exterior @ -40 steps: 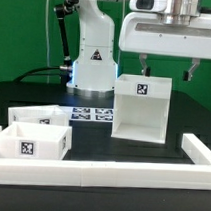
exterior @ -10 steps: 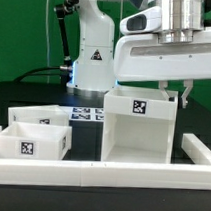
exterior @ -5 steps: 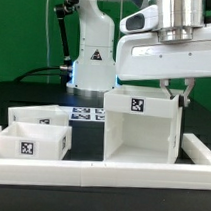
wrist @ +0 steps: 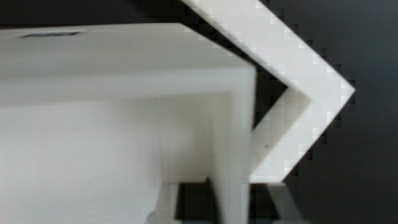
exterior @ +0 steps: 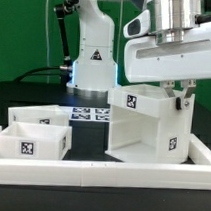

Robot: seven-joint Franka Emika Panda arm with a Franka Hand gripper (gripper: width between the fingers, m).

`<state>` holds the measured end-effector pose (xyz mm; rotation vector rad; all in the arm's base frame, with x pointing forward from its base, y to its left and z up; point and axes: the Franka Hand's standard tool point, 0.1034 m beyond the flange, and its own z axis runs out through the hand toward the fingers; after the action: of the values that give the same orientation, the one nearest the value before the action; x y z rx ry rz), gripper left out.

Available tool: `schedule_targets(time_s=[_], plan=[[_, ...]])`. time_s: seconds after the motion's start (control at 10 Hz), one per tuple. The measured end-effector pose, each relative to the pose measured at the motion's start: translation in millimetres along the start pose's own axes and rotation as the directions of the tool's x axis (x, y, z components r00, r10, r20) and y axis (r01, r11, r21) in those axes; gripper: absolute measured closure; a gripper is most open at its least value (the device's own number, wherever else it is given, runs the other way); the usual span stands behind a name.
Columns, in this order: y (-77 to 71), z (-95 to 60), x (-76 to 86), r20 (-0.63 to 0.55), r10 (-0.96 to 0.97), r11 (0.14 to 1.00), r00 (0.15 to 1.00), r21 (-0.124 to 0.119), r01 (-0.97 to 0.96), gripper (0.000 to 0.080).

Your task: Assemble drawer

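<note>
The tall white drawer case (exterior: 137,130) stands right of centre, turned so that one tag faces front and a second tag shows on its side wall. My gripper (exterior: 180,97) is at the case's upper edge on the exterior view's right, shut on that wall. In the wrist view the white wall (wrist: 267,60) runs down between my two dark fingers (wrist: 192,205), with my gripper (wrist: 228,200) closed around it. Two smaller tray boxes sit at the exterior view's left, one in front (exterior: 31,145) and one behind (exterior: 38,115), each with a tag.
A long low white rail (exterior: 100,173) runs along the front and turns up at the exterior view's right (exterior: 199,148), close to the case. The marker board (exterior: 91,115) lies flat behind the trays. The arm's base (exterior: 94,53) stands at the back.
The case came nearer the front rail with my gripper on its wall. In the last half second it turned, so a tagged side wall now shows.
</note>
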<state>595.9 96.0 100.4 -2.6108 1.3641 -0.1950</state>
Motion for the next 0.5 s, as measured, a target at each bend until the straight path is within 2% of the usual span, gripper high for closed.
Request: schedule_targets(time_s=[0.1,0.5], plan=[[-0.3,-1.0,4.1,-0.003,0.072,0.997,0.997,0.016,-0.072,0.075],[-5.8,-3.9,1.8,0.017,0.229,0.973,0.973,0.039,-0.229,0.0748]])
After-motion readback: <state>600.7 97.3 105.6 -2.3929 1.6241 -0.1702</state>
